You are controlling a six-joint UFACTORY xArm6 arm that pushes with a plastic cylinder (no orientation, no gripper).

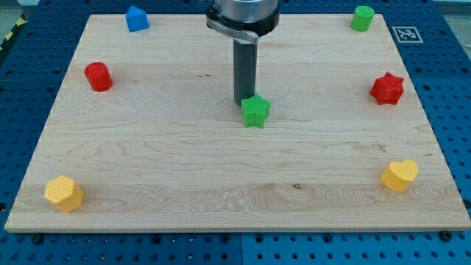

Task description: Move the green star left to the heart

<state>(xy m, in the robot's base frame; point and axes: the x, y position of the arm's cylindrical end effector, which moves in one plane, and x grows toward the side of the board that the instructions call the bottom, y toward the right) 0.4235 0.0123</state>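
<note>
— Green star (255, 112) mid-board, touching my tip (244, 101) on its upper left.
— Yellow heart (399, 176) well off, lower right. No claw here, just a bare rod.

Our wooden board (147, 162) lies on blue perforated bench (449, 73). We count seven blocks on board: blue house-shaped block (137, 18) far left; green cylinder (362, 18) far right; red cylinder (98, 76) left; red star (387, 89) right; green star (255, 111) near centre; yellow hexagon (63, 193) near left; yellow heart (399, 176) near right. All well apart.
</note>
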